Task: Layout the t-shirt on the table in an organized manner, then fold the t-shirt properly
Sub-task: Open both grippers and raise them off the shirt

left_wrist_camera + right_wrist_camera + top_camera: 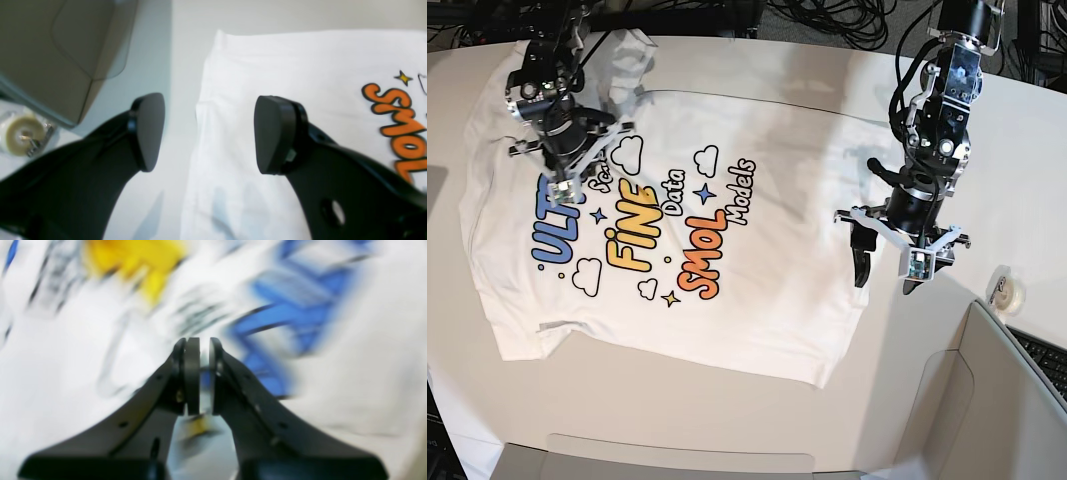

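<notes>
The white t-shirt [757, 200] lies flat, print side up, on the off-white table [1017, 150]. My left gripper [887, 268] is open and empty at the shirt's hem edge. In the left wrist view the left gripper [208, 133] straddles that edge, one pad [148, 131] over the table [180, 50] and the other over the t-shirt [267, 66]. My right gripper [562, 188] hovers over the blue lettering near a sleeve. In the blurred right wrist view the right gripper [203, 373] has its pads nearly together above the t-shirt [367, 356], with no cloth seen bunched between them.
A grey-beige panel [987, 400] stands at the front right and shows in the left wrist view [50, 50]. A tape roll [1010, 290] lies beside it. A keyboard [1042, 355] sits at the right edge. Cables [827, 20] run behind the table.
</notes>
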Controlling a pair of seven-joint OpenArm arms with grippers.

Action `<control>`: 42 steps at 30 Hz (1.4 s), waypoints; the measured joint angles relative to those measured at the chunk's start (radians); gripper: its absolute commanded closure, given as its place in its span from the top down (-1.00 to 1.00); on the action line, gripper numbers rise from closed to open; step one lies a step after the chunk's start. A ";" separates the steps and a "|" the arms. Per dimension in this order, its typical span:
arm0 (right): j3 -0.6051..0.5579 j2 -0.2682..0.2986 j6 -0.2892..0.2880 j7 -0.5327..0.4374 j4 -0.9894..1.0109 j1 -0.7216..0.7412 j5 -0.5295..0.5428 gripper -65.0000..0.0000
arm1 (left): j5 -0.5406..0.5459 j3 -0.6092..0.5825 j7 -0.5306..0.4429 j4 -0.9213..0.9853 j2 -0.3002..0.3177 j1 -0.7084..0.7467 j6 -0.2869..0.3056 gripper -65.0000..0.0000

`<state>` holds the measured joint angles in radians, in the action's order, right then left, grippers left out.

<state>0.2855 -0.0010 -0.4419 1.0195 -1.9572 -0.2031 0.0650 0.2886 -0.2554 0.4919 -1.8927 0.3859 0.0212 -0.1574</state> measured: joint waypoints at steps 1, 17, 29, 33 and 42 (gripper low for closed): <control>0.037 -0.006 0.002 -0.005 -0.013 0.011 0.037 -0.84 | 0.019 0.016 -0.008 -0.007 -0.001 0.011 0.002 0.15; 0.757 0.026 0.003 0.299 0.028 -0.067 0.866 -0.28 | 0.105 0.102 0.010 -0.050 0.002 0.211 0.005 0.15; 1.195 0.110 0.006 0.386 0.429 -0.107 1.101 -0.21 | 0.101 0.122 0.009 -0.143 -0.005 0.353 0.001 0.27; 1.193 0.104 0.004 0.380 0.551 -0.116 1.135 -0.21 | 0.100 0.122 0.006 -0.143 -0.037 0.353 -0.005 0.27; 1.154 0.014 0.004 0.388 0.400 -0.116 1.135 -0.21 | 0.101 0.118 0.006 -0.143 -0.042 0.352 -0.005 0.27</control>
<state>1.4399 0.0128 -0.4377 1.4078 -1.5570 -0.3187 1.1999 0.3893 -0.1371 0.4976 -2.0357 0.3439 0.3737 -0.1627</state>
